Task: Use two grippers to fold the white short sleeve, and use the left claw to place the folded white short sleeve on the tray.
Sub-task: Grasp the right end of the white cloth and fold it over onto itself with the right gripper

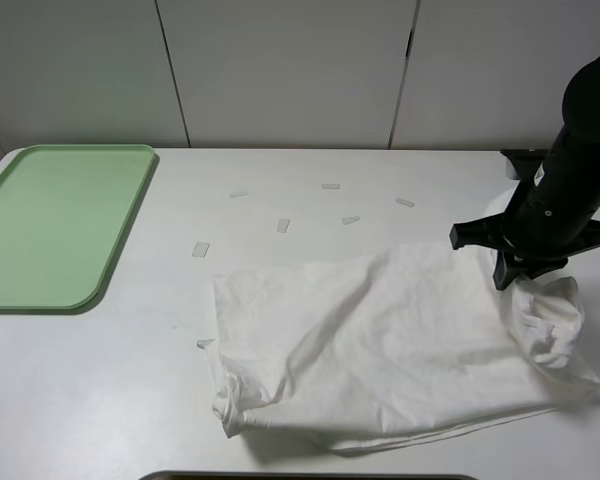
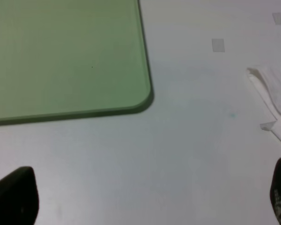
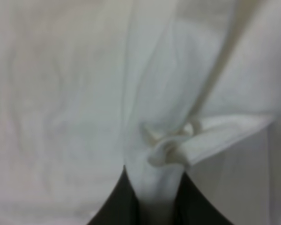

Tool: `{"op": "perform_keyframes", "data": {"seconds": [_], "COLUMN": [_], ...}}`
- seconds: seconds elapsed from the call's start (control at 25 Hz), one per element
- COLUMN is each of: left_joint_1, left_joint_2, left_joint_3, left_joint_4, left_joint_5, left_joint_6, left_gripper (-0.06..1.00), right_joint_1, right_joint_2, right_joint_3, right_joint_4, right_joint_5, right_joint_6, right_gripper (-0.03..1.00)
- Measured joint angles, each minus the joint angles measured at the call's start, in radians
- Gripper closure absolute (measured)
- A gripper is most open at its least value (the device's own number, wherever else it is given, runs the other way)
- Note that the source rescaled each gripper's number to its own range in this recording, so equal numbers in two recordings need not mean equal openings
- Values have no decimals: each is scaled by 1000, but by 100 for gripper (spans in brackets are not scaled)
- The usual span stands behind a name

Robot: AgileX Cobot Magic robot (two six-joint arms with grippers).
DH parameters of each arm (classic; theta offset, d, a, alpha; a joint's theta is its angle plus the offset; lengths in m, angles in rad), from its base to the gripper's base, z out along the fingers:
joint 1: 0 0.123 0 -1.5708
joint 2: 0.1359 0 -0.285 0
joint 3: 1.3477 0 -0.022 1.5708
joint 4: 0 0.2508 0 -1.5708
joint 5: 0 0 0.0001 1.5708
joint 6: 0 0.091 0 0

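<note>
Green plastic comes first: the tray (image 1: 50,225) lies flat at the left edge of the overhead frame, on the white table (image 1: 130,390), and nothing is on it. I think it is kept on that side because the left claw must bring the shirt there at the end. The left claw (image 2: 147,201) does not appear in the overhead frame. Its own camera shows two dark fingertips (image 2: 14,199) far apart with only bare table between them, so it is wide open and holds nothing. It looks down on a corner of the tray, and I judge that it is waiting for its turn.

Going right, several small pale tape strips (image 1: 200,249) are scattered in the upper middle, apart from the cloth; what they serve for I cannot say. The white short sleeve (image 1: 380,350) fills the lower middle and lower right. It is wrinkled and loosely doubled, not neatly folded, and well apart from the tray.

At the right edge the right gripper (image 1: 525,280) stands over the shirt's right end. Its wrist camera shows the jaws closed on a bunched pinch of the white cloth. This grip probably serves to carry that end over for a fold. The folding seems unfinished, and the placing is not yet begun.
</note>
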Motion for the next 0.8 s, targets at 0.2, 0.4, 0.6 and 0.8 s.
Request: {"op": "perform_keyframes", "data": {"seconds": [0.2, 0.4, 0.6, 0.8], "left_joint_1": [0, 0, 0, 0], "left_joint_2": [0, 0, 0, 0], "left_joint_3": [0, 0, 0, 0], "left_joint_4": [0, 0, 0, 0], "left_joint_5": [0, 0, 0, 0], "left_joint_6": [0, 0, 0, 0], "left_gripper": [-5, -5, -5, -5], "right_joint_1": [3, 10, 23, 23], "right_joint_2": [81, 106, 106, 106], "right_joint_3": [0, 0, 0, 0], "right_joint_4": [56, 86, 324, 606], "right_joint_5": [-18, -23, 0, 53], "right_joint_6": [3, -46, -408, -812], "right_gripper": [88, 87, 23, 3]}}
